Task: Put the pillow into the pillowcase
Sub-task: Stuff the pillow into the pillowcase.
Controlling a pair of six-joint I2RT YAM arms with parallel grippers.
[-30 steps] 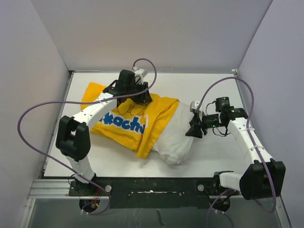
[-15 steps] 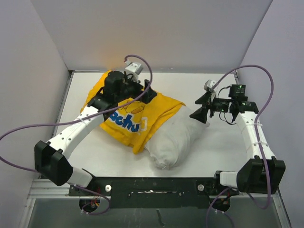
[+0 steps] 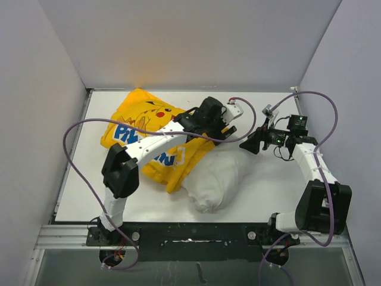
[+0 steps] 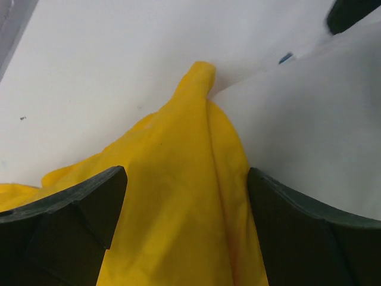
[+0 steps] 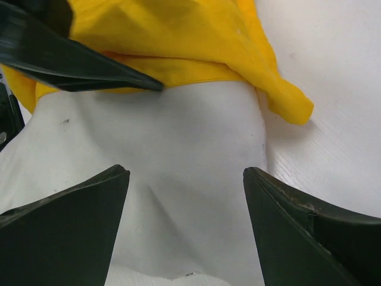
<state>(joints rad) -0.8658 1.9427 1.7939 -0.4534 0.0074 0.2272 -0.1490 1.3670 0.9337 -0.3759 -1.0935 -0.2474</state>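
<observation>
The plump, wrinkled white fabric pillow (image 3: 217, 176) lay on the white tabletop (image 3: 77, 179) a little right of centre, its upper left part tucked under the edge of the bright yellow cartoon-printed cloth pillowcase (image 3: 140, 113), which sat bunched to its left, while most of the pillow lay bare. The left gripper (image 3: 223, 130), stretched across the case, hung with its black fingers (image 4: 77, 217) spread wide over the yellow hem where it met the pillow, pinching nothing. The right gripper (image 3: 249, 144) stood just beside the pillow's far right end, jaws likewise parted and empty, facing the white fabric
</observation>
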